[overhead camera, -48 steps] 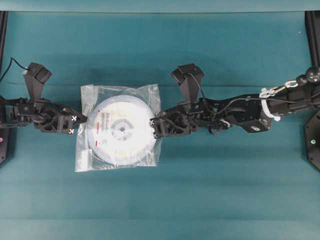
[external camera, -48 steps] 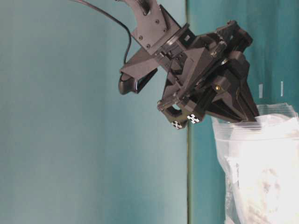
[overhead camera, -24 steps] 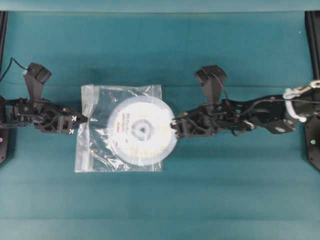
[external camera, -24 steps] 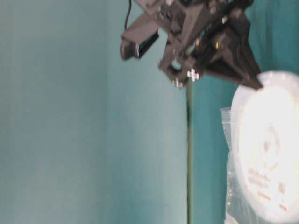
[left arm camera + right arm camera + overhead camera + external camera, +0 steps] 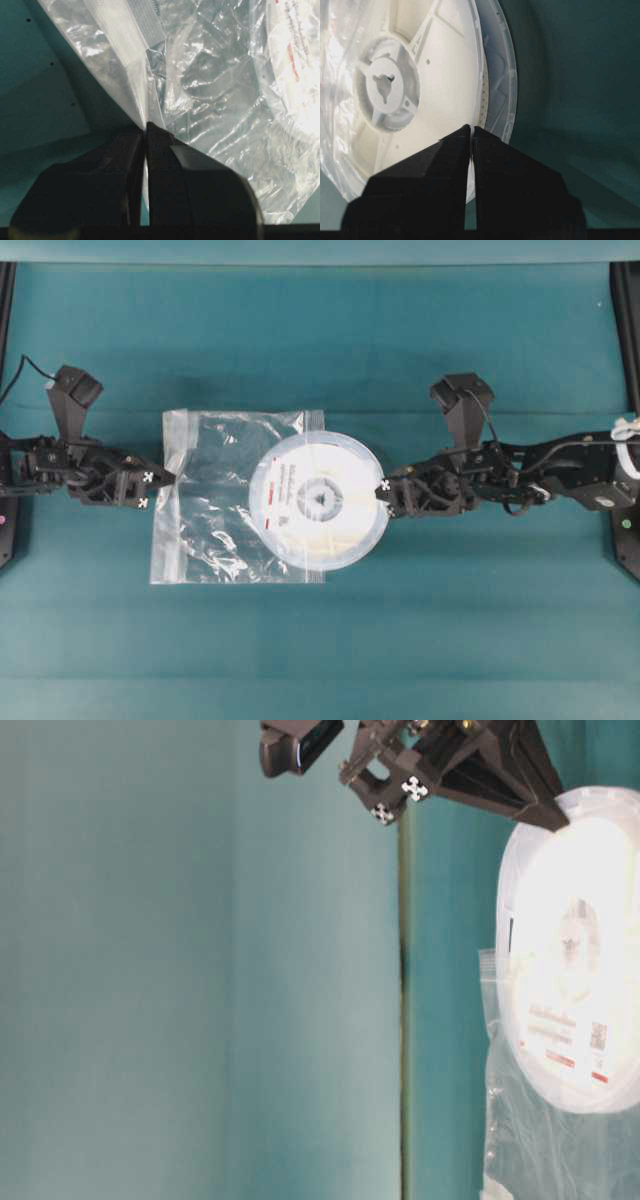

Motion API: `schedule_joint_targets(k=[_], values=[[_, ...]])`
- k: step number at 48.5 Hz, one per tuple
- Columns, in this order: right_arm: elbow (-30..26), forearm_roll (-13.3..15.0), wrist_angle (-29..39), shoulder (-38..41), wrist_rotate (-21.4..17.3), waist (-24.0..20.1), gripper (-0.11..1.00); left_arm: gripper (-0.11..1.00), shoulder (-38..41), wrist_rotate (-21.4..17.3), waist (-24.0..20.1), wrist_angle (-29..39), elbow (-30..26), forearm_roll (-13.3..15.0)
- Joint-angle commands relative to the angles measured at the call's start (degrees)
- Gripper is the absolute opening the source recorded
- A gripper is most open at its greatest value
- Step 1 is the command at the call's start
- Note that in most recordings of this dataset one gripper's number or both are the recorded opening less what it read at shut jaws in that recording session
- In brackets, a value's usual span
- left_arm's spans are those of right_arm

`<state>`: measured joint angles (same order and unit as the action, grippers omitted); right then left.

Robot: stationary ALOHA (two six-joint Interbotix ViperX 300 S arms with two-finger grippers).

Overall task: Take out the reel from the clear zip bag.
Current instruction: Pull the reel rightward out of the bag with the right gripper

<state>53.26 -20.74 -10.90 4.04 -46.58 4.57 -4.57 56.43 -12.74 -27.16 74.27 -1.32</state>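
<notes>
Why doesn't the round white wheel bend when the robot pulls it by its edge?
The reel is probably stiff: the right gripper pinches only its rim, yet it stays flat. Its ribbed plastic looks hard. The clear zip bag, crinkled and folded, is likely floppy, so the left gripper pinches it.

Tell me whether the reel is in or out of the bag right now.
Partly out. Overhead, the reel overhangs the clear zip bag's right edge, its left part still inside, pinched at the rim by the right gripper.

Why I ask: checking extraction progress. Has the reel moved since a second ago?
Yes. In the overhead view the reel has slid right, about half out past the right edge of the clear zip bag, which has stayed put.
</notes>
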Motion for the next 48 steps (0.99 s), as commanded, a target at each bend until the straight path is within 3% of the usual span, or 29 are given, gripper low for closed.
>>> schedule_joint_targets(k=[1, 48], values=[[0.35, -0.09, 0.18, -1.05, -0.35, -0.18, 0.02, 0.01, 0.18, -0.18, 0.18, 0.35, -0.18, -0.26], [8.7, -0.18, 0.26, -7.12, -3.34, -0.18, 0.02, 0.01, 0.18, -0.18, 0.18, 0.35, -0.18, -0.26]])
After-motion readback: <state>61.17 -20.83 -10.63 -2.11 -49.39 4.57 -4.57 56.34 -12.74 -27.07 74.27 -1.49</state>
